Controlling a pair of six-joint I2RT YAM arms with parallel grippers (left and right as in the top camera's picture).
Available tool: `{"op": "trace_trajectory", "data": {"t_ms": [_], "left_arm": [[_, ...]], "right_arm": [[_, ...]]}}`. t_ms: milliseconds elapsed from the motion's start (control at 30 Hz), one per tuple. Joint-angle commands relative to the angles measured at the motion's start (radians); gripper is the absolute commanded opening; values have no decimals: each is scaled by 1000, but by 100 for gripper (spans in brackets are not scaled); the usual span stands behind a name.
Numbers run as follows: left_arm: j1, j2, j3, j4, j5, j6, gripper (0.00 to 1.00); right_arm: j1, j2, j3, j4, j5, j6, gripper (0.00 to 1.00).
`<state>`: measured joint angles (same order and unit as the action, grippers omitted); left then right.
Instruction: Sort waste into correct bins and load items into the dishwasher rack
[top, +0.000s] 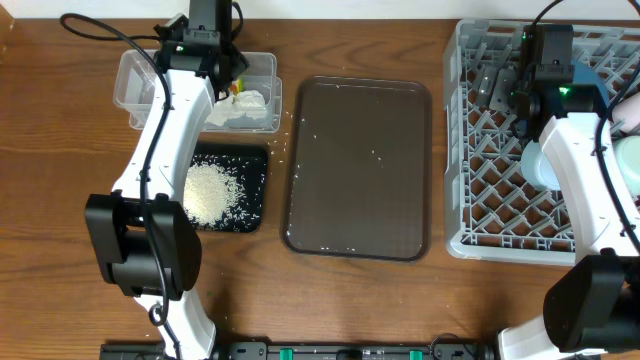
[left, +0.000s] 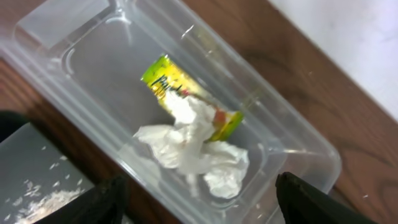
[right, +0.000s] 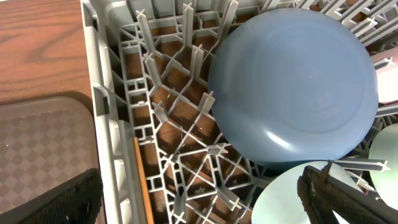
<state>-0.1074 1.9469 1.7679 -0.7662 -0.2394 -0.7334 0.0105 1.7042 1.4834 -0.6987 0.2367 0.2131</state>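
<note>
Left end effector (left: 202, 202) closest to lens, fingers spread apart, nothing between them, hanging over clear tub (left: 81, 68). Right end effector (right: 202, 202) likewise spread wide, empty, above dishwasher rack (right: 106, 124) at right side of desk (top: 60, 150). Brown tray (top: 360, 170) mid-desk, few grains on it. Blue dish (right: 292, 81) sits in rack. Black tray (top: 252, 170) holds rice (top: 212, 195). Crumpled tissues (left: 193, 143) and wrapper (left: 165, 81) lie in tub, touching. Wooden stick (right: 142, 180) lies in rack beside its wall.
</note>
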Motion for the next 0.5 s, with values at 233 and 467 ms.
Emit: {"op": "trace_trajectory", "data": {"t_ms": [233,467], "left_arm": [[2,-57,1,-185,108,-2,78],[2,-203,1,-277,112,22,78]], "right_arm": [[10,-8,1,-1,9,15,99],[10,-8,1,-1,9,15,99]]}}
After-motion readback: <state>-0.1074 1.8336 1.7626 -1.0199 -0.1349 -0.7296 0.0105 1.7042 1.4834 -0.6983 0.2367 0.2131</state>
